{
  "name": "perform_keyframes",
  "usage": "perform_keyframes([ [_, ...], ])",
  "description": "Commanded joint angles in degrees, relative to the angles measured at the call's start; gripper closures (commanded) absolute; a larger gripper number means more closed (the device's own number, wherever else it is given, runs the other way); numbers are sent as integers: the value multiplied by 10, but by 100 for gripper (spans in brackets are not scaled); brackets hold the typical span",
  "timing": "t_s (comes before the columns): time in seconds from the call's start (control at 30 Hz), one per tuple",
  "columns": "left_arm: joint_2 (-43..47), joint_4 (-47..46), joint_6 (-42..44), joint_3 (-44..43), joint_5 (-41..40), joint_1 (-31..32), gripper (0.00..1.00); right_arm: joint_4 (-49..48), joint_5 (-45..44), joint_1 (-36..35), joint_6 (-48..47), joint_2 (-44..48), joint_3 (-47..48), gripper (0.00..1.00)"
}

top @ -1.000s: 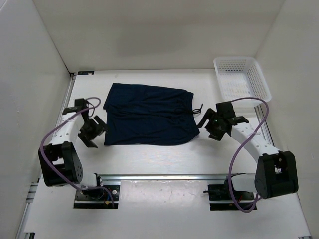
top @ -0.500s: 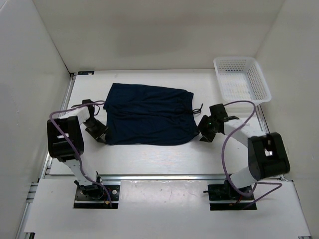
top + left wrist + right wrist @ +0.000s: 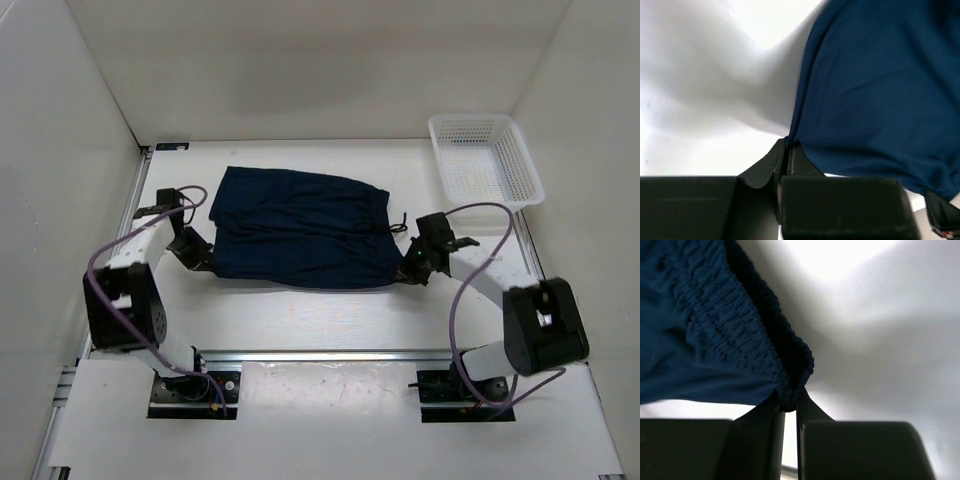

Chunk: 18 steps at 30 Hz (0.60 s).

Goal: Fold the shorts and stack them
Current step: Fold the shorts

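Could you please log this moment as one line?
left end effector: shut on shorts hem | right end effector: shut on waistband | shorts: unfolded

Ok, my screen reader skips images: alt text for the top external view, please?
Navy shorts lie spread on a white table; the left gripper and right gripper pinch their near corners. A white mesh basket sits far right.

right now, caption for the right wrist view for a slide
Right end effector pinching the dark navy soft fabric shorts by their gathered waistband corner.

Overhead camera looks down from behind; both wrist cameras peer closely at corners of the shorts (image 3: 300,235).
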State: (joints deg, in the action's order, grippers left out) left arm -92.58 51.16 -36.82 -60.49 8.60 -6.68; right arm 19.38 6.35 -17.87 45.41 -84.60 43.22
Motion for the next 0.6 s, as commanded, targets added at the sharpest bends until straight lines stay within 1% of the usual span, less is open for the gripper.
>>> perform_keyframes([
  [0.0,105,29,7,20,-1,-4,90,83,-47,-1,-23,92,-28,100],
  [0.13,186,59,1,65,-8,-4,90,152,-62,-1,-17,172,-49,100],
  [0.2,230,77,-11,65,-2,3,90,175,-62,-1,-10,215,-55,100],
  [0.23,244,84,-12,65,-2,3,90,203,-62,-1,-10,228,-55,100],
  [0.3,264,99,-18,44,5,3,90,231,-68,-1,-5,265,-55,100],
  [0.33,264,99,-18,30,5,3,90,256,-84,-1,-5,276,-50,100],
  [0.4,259,105,-18,-25,13,3,90,271,-103,-1,-5,298,-35,100],
  [0.43,234,105,-12,-47,13,3,90,277,-113,-1,-5,298,-26,100],
  [0.47,218,105,-12,-94,13,3,90,283,-121,-1,-11,298,-17,100],
  [0.57,130,105,-7,-181,5,16,90,283,-143,5,-22,249,39,99],
])
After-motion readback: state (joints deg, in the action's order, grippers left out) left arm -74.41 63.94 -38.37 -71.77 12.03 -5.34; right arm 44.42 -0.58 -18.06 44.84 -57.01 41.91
